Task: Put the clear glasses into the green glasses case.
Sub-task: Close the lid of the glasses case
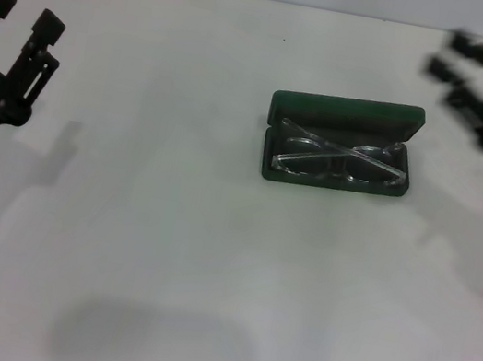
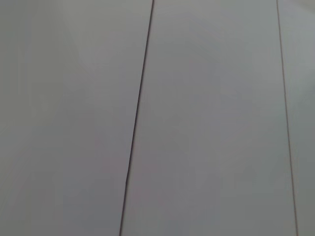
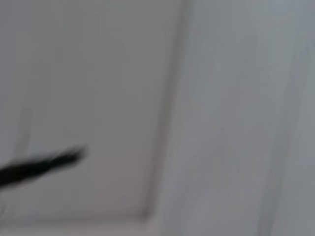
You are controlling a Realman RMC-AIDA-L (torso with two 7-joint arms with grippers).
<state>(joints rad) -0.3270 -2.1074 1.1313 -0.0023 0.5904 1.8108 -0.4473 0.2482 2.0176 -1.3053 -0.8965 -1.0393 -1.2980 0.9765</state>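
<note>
words: none to read | numbers: none | signs: none | case [image 1: 346, 119]: open, lid inside plain green, no letters to make out | table [image 1: 168, 224]: plain white, no marks | wall [image 2: 206, 118]: plain panels, no labels

Dark green case [image 1: 346, 117]; clear glasses [image 1: 339, 160]; white table [image 1: 168, 224]

I count one green glasses case [image 1: 341, 146], lid open, between my two sets of jaws. One pair of clear glasses [image 1: 341, 159] lies inside it. One table [image 1: 163, 251] carries both.
</note>
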